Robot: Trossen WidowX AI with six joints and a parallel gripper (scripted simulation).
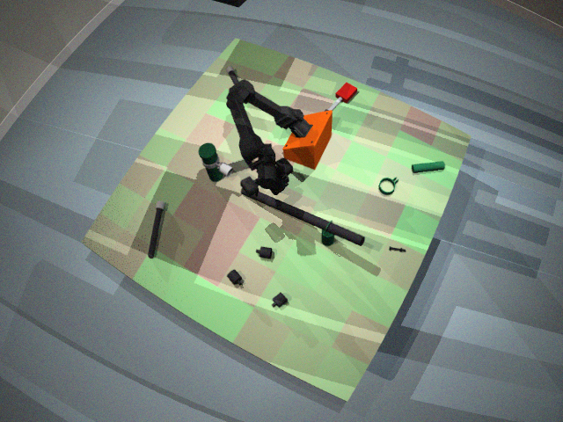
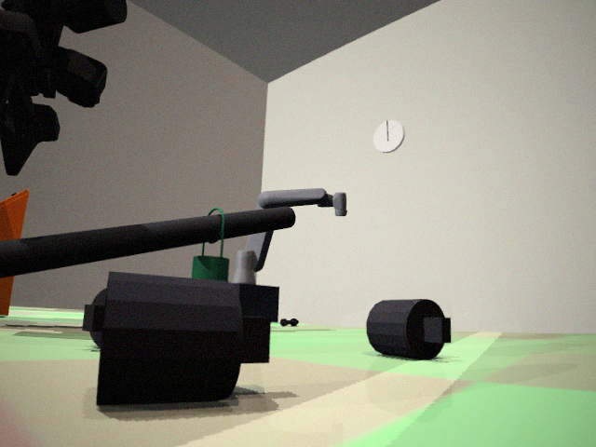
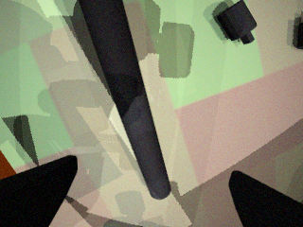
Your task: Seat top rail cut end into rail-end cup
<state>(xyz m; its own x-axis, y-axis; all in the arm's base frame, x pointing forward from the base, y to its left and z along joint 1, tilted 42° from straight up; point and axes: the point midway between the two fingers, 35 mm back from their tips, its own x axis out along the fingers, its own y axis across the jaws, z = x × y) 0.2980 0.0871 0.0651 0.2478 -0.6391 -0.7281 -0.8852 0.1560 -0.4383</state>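
The dark top rail (image 1: 300, 213) (image 2: 144, 236) (image 3: 128, 71) passes through the green loop (image 2: 223, 233) of the cap on the short green post (image 1: 327, 237) (image 2: 209, 267). It slopes down toward its near end. The big green post (image 1: 208, 151) stands at the left in the top view. Its light brace band is up near the post cap, and the pale rail-end cup (image 1: 225, 169) hangs from it, facing the rail. The rail's end is outside the cup, with a gap between them. My gripper (image 1: 262, 189) (image 3: 154, 171) is open and empty above that rail end, which shows between the fingers in the wrist view.
An orange wedge (image 1: 320, 144) (image 2: 11, 225) stands behind the gripper, with a red block (image 1: 346, 91) beyond. A dark rod (image 1: 156, 234) lies left. Three black caps, one here (image 1: 265, 252) (image 3: 237, 21), lie in front. A green ring (image 1: 381, 190) and green cylinder (image 1: 427, 167) lie right.
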